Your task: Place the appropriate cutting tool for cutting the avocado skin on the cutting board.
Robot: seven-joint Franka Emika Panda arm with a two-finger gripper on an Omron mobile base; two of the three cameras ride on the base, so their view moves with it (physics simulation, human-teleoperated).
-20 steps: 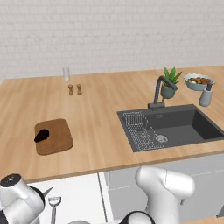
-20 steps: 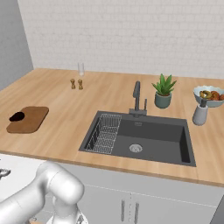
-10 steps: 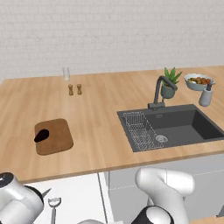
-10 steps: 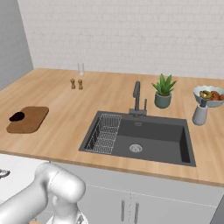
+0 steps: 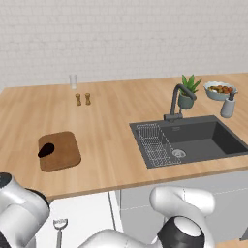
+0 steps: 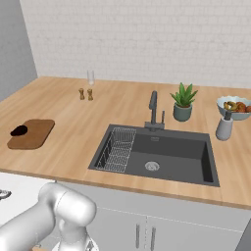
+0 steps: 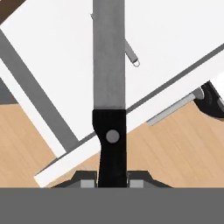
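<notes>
Little is seen to have shifted in the base views over the last second: the white arm links low in the foreground are turned slightly further, while counter and board are unchanged. The slim knife with black handle and narrow grey steel blade (image 7: 109, 87) is held by its handle between the closed fingers of the gripper (image 7: 112, 183), blade pointing away along the hand view over an open white drawer (image 7: 175, 39). The brown wooden cutting board (image 5: 62, 154) lies on the wooden counter (image 5: 111, 135), with the small dark avocado (image 5: 46, 149) on its left part. A silver peeler (image 5: 59, 227) is left in the drawer. From here the blade could be caught on the counter edge during lifting — or set down on the avocado, which would roll.
</notes>
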